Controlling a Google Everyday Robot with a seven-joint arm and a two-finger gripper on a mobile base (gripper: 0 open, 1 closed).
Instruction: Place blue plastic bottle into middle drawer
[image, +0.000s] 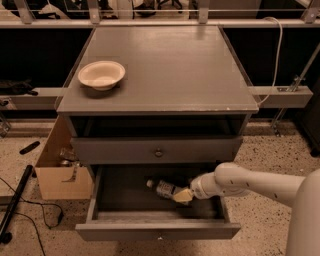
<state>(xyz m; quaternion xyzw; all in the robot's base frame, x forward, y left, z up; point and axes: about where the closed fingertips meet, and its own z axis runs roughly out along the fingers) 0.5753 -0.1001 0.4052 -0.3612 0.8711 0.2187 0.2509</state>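
Camera view: white-capped bottle (164, 189) lies in open middle drawer (157, 231), touching claw (183, 195).

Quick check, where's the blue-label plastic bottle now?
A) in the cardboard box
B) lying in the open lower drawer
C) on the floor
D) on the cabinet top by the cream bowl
B: the small clear plastic bottle with the blue label lies on its side inside the pulled-out grey lower drawer, with the robot's tool at its base end.
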